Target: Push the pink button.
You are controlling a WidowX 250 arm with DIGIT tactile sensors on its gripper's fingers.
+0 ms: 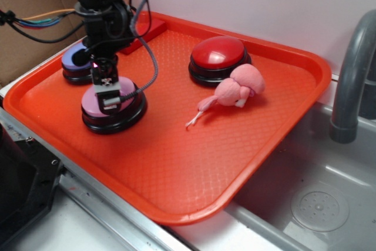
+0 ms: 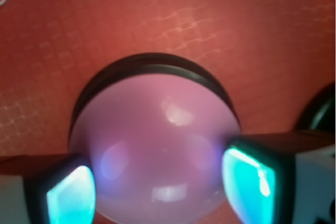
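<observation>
The pink button [image 1: 93,101], a pale pink dome on a black base, sits at the left of the orange tray [image 1: 176,163]. My gripper [image 1: 110,101] points straight down onto the top of the dome. In the wrist view the pink button [image 2: 157,140] fills the middle, and my gripper [image 2: 160,187] is open, with one teal-lit finger [image 2: 71,198] on the dome's left and the other on its right. The fingertips sit right at the dome's surface; whether they touch it I cannot tell.
A lavender-blue button [image 1: 74,58] stands just behind the arm. A red button [image 1: 218,52] and a pink plush toy [image 1: 238,89] lie at the back right of the tray. A red block [image 1: 151,32] rests at the back rim. A sink [image 1: 320,204] and grey faucet [image 1: 352,69] are to the right.
</observation>
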